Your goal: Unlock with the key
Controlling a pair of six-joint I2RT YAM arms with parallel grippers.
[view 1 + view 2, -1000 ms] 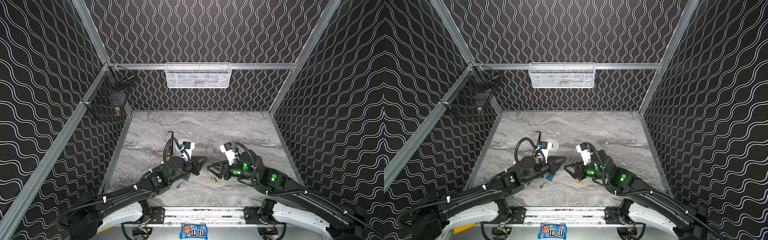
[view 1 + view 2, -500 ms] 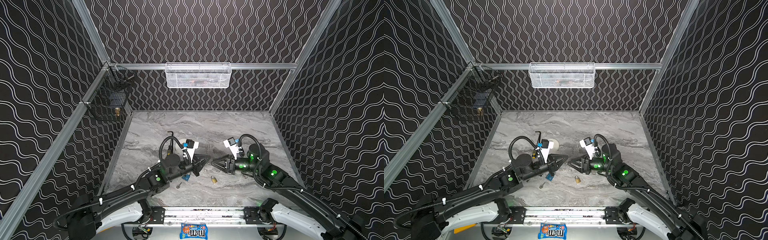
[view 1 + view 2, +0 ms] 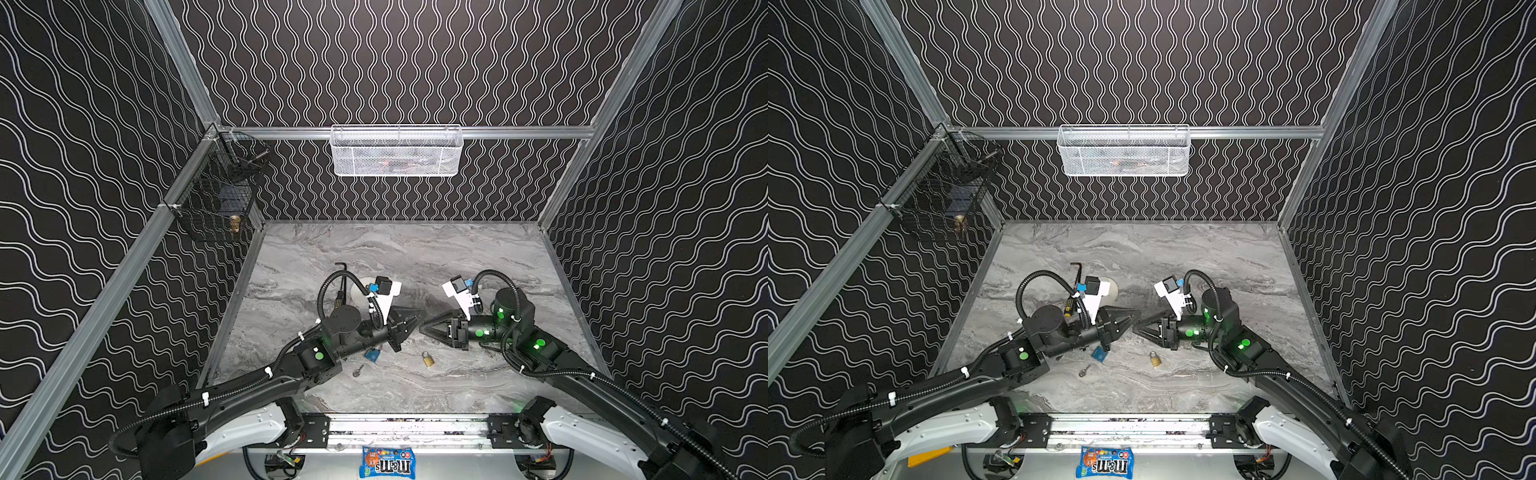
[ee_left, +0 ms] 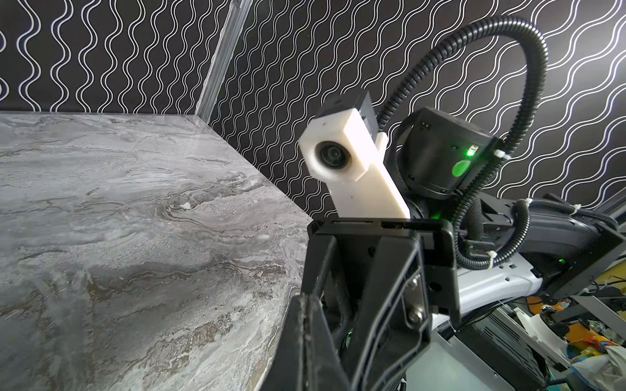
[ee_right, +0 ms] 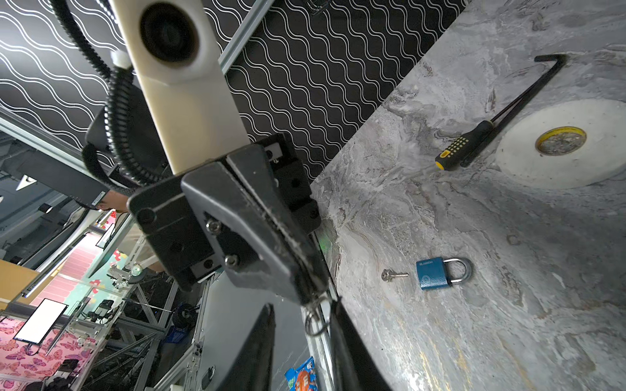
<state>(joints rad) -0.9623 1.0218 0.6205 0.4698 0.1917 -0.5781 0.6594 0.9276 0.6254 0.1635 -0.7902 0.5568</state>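
Seeing the marble bench (image 3: 374,257) with both arms low over its middle, tips meeting nose to nose in both top views. Left tool (image 3: 417,322) is clamped fully together. Right tool (image 3: 424,330) stands at a narrow gap, its fingers (image 5: 347,348) either side of the left tip.

Behind the left arm a white disc (image 5: 542,169) with a yellow centre lies flat on the bench. A black-and-yellow screwdriver (image 5: 464,145) and a black hex key (image 5: 528,98) lie side by side near its edge.

Blue padlock (image 5: 437,272) lies flat, shackle looks closed, partly under the left arm in both top views. Brass padlock (image 3: 428,359) lies on the bench just in front of the two tips, touching neither tool. Loose key (image 5: 393,275) lies just beside the blue padlock, not touching it.

Ringed key (image 5: 321,303) is off the bench, pinched at the left tool's tip, with its ring hanging between the right tool's fingers. Can't tell whether those fingers touch it.
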